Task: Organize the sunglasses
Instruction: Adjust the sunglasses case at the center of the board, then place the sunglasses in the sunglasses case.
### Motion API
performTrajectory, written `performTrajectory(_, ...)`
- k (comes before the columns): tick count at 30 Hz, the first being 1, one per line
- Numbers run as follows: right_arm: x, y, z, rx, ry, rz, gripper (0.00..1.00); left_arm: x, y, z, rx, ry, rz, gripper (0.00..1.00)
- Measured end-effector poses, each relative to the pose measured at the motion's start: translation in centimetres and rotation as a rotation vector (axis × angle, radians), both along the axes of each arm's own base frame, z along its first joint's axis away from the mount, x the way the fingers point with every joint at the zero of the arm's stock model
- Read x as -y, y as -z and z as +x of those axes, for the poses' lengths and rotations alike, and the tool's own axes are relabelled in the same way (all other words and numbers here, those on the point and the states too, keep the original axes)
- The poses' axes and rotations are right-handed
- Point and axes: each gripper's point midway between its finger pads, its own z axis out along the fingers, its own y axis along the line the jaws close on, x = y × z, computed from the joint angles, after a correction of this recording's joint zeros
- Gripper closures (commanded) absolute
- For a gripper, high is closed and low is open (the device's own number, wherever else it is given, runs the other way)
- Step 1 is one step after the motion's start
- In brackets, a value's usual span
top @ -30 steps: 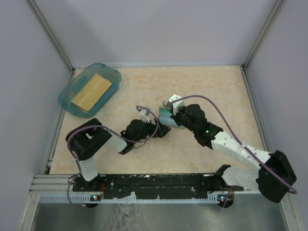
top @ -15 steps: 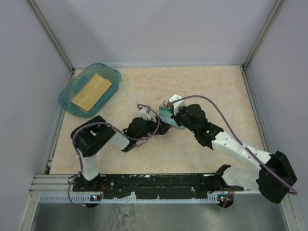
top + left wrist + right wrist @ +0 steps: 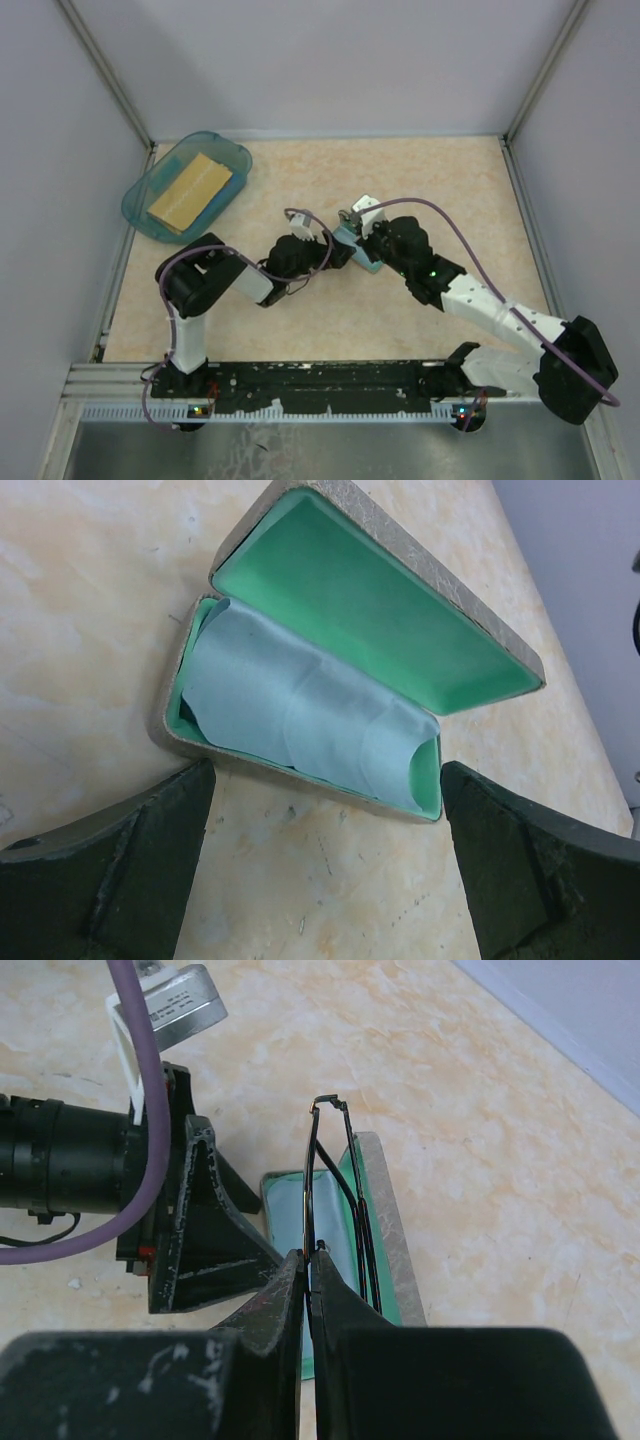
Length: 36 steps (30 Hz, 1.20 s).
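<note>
The grey case [image 3: 330, 660] lies open on the table, green lining showing, with the light blue cloth [image 3: 300, 715] inside its base. My left gripper [image 3: 325, 865] is open on the table just in front of the case, one finger at each end. My right gripper [image 3: 310, 1265] is shut on the sunglasses [image 3: 335, 1190], thin dark wire frames held folded above the open case [image 3: 375, 1220]. In the top view both grippers meet at the case [image 3: 352, 247] in the table's middle; the sunglasses are too small to make out there.
A teal tray [image 3: 140, 205] holding a tan block [image 3: 190, 190] sits at the back left. Grey walls enclose the table on three sides. The left arm's camera and purple cable [image 3: 140, 1070] lie close beside my right gripper.
My left gripper has slid forward up to the case. The right gripper has stayed about where it was over the case.
</note>
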Motion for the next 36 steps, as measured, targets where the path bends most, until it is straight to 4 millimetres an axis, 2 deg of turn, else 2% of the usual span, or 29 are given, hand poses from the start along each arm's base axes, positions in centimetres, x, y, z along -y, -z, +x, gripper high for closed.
performTrajectory(6,0.0,-0.2,-0.1,-0.006,0.006,0.014,1.0,0.9,-0.3,1.2,0.015,0.004,-0.003,0.0)
performTrajectory(10,0.4,0.1,0.0,-0.021,0.021,0.013,1.0,0.8,-0.5,1.6,0.018,0.002,-0.007,0.0)
performTrajectory(12,0.6,0.3,0.1,-0.029,0.031,0.012,1.0,0.1,-0.2,1.1,0.008,-0.003,0.002,0.0)
performTrajectory(16,1.0,0.7,0.2,-0.048,0.05,0.016,1.0,-2.3,-0.3,-1.1,-0.011,-0.011,0.02,0.0)
performTrajectory(21,0.7,2.6,0.5,-0.106,0.052,-0.002,1.0,-5.4,-3.4,-3.8,0.024,-0.035,-0.013,0.0)
performTrajectory(28,0.4,6.4,0.6,-0.199,0.056,-0.061,1.0,-7.2,-8.8,-5.5,0.093,-0.042,-0.067,0.0)
performTrajectory(36,0.0,8.4,1.0,-0.243,0.064,-0.08,1.0,-9.2,-11.7,-6.8,0.136,-0.072,-0.068,0.0)
